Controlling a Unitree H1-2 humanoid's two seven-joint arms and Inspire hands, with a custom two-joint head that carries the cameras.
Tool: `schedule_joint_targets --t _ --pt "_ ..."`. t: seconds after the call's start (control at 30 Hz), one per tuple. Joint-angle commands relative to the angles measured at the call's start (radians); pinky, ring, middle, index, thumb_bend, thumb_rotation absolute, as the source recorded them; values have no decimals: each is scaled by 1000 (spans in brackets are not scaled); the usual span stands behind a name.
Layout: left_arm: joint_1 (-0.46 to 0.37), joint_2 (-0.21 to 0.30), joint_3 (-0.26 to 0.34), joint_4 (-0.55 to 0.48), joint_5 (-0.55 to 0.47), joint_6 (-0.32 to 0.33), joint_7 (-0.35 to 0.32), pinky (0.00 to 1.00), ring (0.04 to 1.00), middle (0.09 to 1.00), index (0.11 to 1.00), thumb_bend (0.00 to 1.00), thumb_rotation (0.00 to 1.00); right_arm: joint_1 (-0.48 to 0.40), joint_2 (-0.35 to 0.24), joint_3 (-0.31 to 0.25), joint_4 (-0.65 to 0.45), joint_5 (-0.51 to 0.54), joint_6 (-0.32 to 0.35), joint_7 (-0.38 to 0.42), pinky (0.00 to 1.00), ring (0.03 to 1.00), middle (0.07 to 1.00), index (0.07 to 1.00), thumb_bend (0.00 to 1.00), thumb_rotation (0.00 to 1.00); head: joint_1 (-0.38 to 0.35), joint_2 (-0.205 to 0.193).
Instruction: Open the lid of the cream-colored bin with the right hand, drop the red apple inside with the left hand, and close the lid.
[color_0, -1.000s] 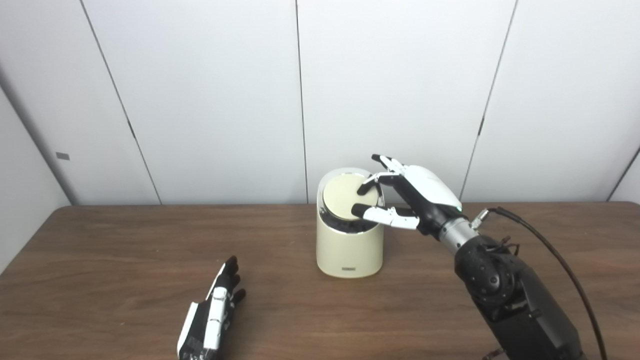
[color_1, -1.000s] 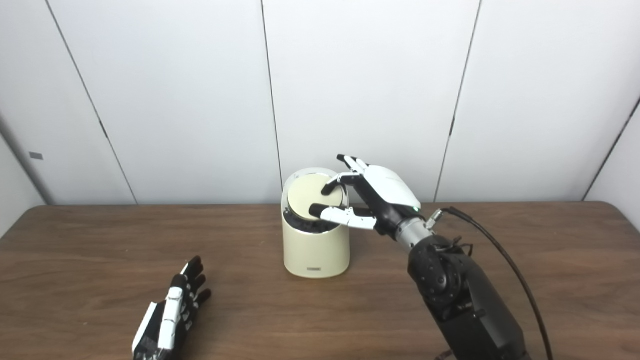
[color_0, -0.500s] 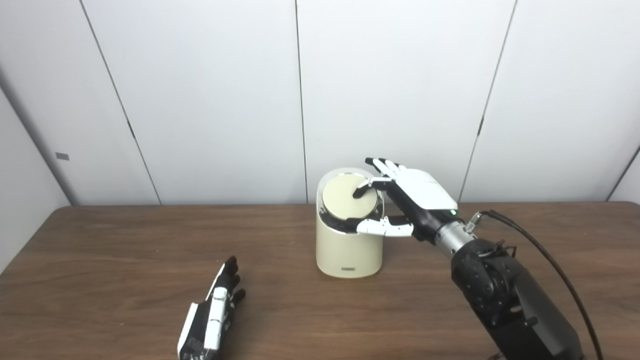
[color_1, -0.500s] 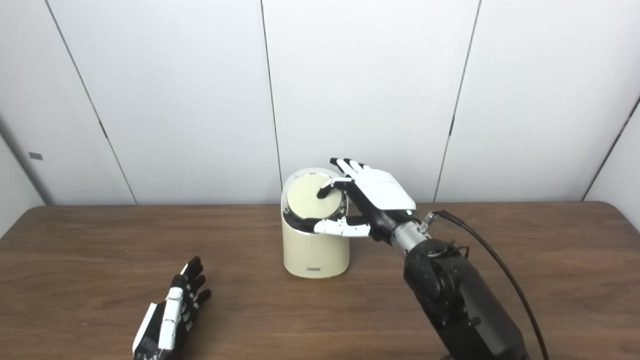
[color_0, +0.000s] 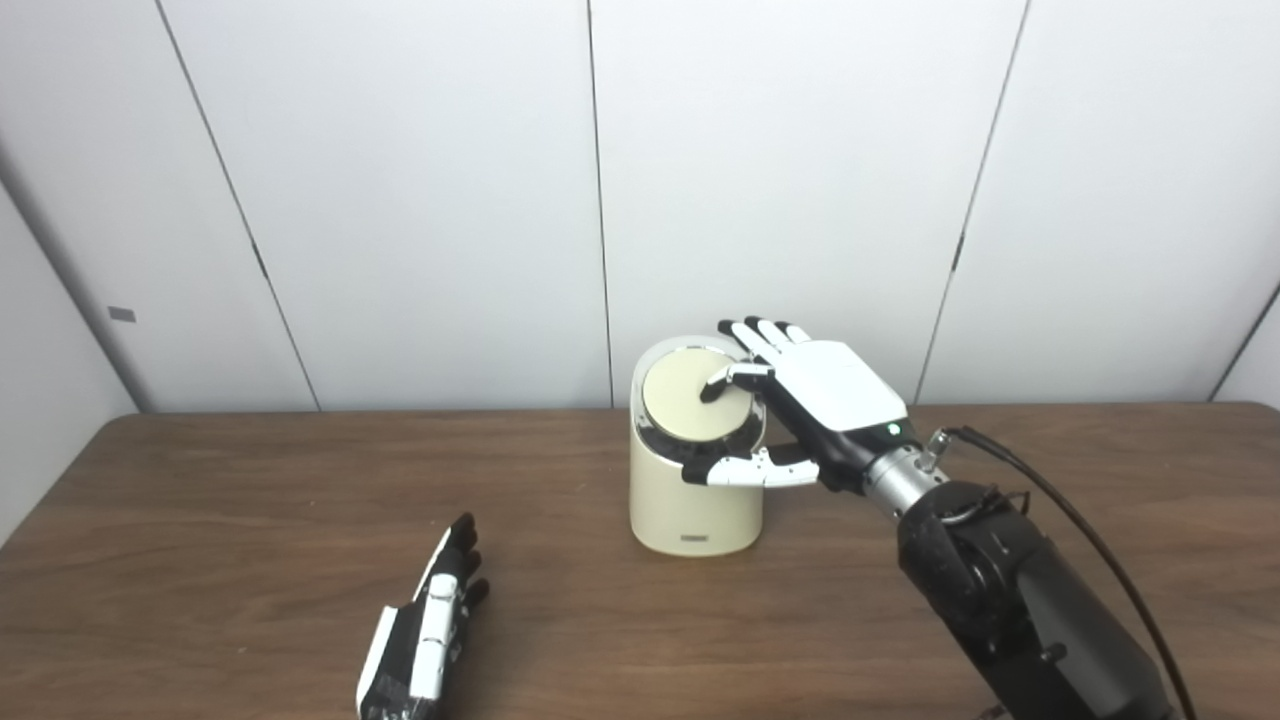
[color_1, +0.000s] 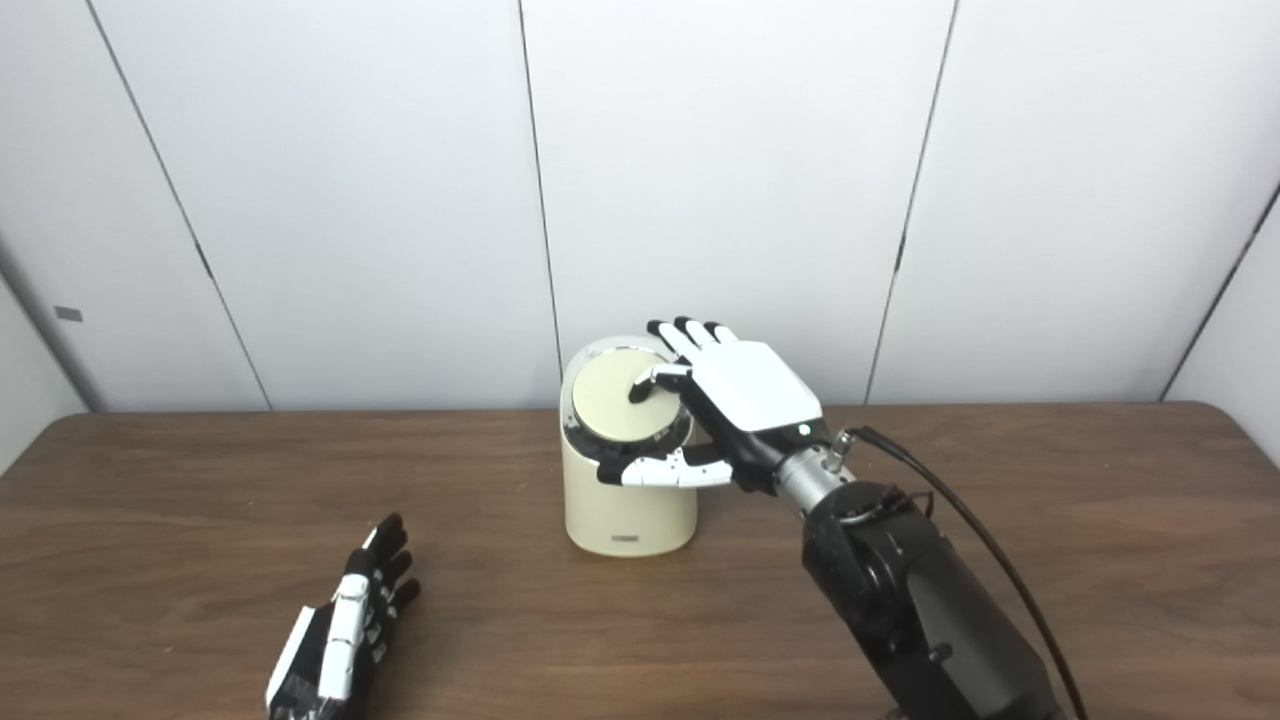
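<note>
White wall panels stand behind a dark wooden table (color_0: 200, 520). The left hand (color_0: 425, 630) is held open above the table, on edge, empty. At centre, the cream-coloured cylindrical bin (color_0: 690, 500) has its round lid (color_0: 685, 405) pressed by the spread, empty right hand (color_0: 800, 410). No apple shows.

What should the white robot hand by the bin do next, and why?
Probably lift away. The right hand has a fingertip on the round cream lid, which looks shut on the cream-colored bin. No apple shows, and the left hand is open.
</note>
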Motion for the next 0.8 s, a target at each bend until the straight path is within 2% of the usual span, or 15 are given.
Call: schedule_joint_targets --t 0.0,0.43,0.77 --pt "-8 -3 -3 -25 -1 -2 1 1000 1000 1000 1000 655 967 -5 -14 20 5 -26 0 64 1000 1000 994 688 655 991 -1 2" --pt "-9 -14 -18 -60 7 22 7 1000 1000 1000 1000 660 986 -8 -15 17 -4 -52 26 157 1000 1000 1000 735 675 1000 9 10" --pt "-9 -13 -22 -68 5 25 5 1000 1000 1000 1000 669 992 -11 -9 29 23 -60 36 181 1000 1000 1000 740 689 1000 16 16"
